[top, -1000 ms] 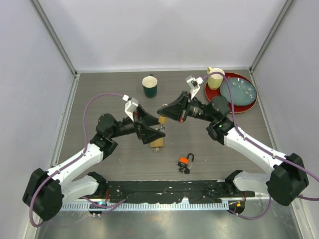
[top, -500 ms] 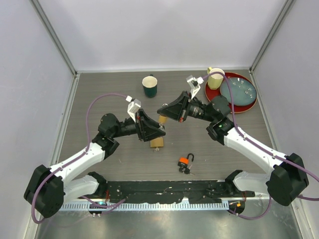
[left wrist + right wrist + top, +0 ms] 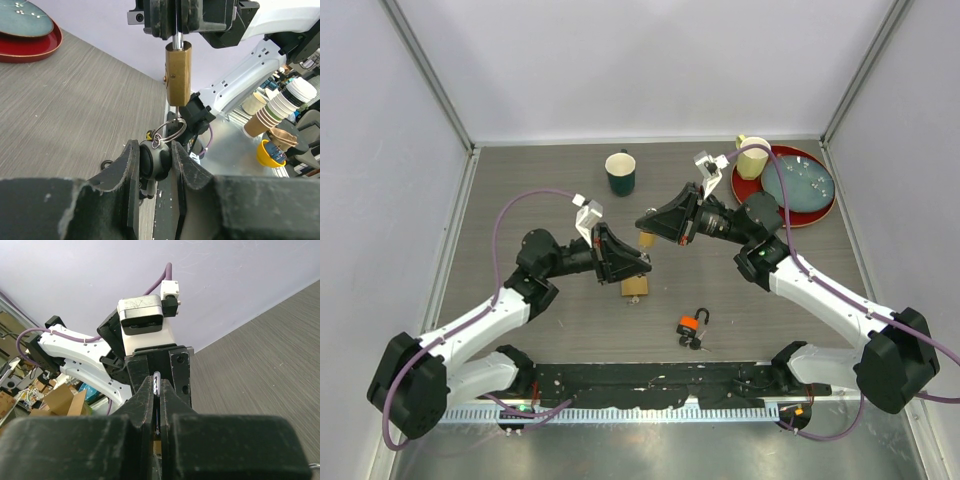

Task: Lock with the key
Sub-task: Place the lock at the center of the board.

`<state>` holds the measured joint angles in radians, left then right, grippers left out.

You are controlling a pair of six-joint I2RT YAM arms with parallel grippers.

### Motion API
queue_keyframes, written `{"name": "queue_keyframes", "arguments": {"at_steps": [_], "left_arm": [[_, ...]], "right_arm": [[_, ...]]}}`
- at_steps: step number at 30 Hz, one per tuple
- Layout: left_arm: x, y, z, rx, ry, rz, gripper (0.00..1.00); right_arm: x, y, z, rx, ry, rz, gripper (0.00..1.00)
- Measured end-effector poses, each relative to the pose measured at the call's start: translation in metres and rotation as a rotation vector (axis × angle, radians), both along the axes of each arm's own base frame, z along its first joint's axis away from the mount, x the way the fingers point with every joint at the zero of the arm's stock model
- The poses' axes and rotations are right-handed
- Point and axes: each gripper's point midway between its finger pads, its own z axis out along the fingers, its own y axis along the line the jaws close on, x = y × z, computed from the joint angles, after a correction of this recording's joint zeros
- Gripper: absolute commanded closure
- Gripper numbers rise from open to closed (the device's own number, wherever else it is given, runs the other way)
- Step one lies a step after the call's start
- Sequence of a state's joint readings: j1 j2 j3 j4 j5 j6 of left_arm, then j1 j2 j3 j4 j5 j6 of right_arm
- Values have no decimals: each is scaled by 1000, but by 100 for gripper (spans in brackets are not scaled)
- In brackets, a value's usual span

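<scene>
A long brass padlock hangs in the air by its silver shackle, and my right gripper is shut on that shackle. In the top view the right gripper is over the middle of the table, with the brass body reaching toward the near edge. Just below the lock, the key's dark grey head sits pinched between the two fingers of my left gripper, its wire rings sticking up toward the lock's underside. The key's blade is hidden. From above, the left gripper is just below the lock.
A small orange padlock with keys lies on the table near the front. A dark green mug stands at the back. At the back right a red plate carries a teal plate, with a yellow cup beside it.
My left gripper's jaws have come together from wide open onto the key's head, shifting slightly right under the lock. The right arm and the lock have not moved.
</scene>
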<state>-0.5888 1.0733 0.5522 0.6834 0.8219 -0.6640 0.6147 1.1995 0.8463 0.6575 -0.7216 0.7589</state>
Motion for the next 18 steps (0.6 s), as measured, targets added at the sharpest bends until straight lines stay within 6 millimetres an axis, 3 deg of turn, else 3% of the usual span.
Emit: {"name": "queue_keyframes", "arguments": {"at_steps": [5,18], "left_arm": [[-5,2,-6,-2,15,-4,100],[-32,5,-44,32,145,-34,100]], "right_arm": [[1,0,-2,-6,-1,-5,99],[6,-2,-2,-7,-12,-25,99]]}}
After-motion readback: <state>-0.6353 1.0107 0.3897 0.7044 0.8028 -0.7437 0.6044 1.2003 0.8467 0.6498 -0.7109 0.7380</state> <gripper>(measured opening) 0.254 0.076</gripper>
